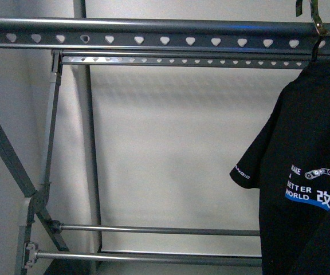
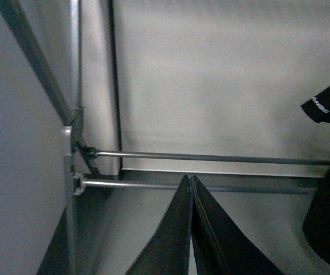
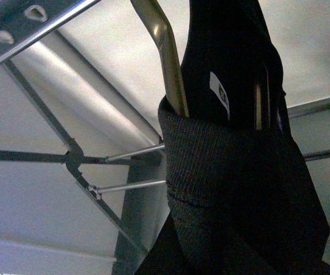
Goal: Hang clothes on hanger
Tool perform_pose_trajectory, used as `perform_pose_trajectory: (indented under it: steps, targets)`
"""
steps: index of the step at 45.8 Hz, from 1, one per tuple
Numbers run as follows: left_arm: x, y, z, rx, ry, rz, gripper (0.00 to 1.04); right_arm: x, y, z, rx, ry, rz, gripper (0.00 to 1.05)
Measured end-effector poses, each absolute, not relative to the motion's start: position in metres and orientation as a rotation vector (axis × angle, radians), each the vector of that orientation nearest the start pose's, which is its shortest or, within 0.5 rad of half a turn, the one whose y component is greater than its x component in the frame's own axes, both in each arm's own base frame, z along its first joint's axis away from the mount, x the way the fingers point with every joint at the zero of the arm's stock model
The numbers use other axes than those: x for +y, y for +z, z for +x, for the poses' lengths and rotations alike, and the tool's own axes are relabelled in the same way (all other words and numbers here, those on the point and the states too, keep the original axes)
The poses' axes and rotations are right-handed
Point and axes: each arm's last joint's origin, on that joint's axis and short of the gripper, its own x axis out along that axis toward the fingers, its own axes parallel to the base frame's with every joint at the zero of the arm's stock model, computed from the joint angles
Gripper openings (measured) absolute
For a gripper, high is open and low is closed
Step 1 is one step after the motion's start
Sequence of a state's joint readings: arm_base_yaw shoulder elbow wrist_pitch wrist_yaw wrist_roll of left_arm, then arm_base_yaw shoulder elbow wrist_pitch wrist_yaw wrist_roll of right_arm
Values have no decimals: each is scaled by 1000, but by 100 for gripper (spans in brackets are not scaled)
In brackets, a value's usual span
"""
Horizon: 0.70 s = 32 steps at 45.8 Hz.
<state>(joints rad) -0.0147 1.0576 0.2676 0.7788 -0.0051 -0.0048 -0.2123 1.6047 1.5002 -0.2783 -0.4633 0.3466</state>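
The clothes, a black T-shirt (image 1: 308,143) with a white-and-blue lettered print (image 1: 311,188), hang on the hanger (image 1: 318,27) at the far right of the front view. The hanger's hook reaches up by the perforated top rail (image 1: 153,39); whether it rests on the rail I cannot tell. In the right wrist view the hanger's metal neck (image 3: 169,63) rises out of the ribbed collar (image 3: 211,154), beside the white neck label (image 3: 219,91). My right gripper is shut on the shirt's collar, with its fingers partly hidden under the fabric. My left gripper (image 2: 191,180) is shut and empty, left of the shirt's sleeve (image 2: 328,106).
A grey metal rack frames the scene: a second perforated bar (image 1: 176,59), a diagonal brace (image 1: 7,152), an upright post (image 1: 87,154) and two lower rods (image 1: 153,230). A pale wall (image 1: 176,149) stands behind it.
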Motion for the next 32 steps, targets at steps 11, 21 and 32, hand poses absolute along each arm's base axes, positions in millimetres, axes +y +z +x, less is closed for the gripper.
perform_pose_trajectory:
  steps: [11, 21, 32]
  targets:
    - [0, 188, 176, 6, -1, -5, 4, -50, 356, 379, 430, 131, 524, 3]
    - [0, 180, 158, 7, 0, -5, 4, -40, 348, 384, 414, 134, 528, 3]
    - [0, 171, 141, -4, -1, -4, 4, -30, 330, 338, 243, 139, 439, 41]
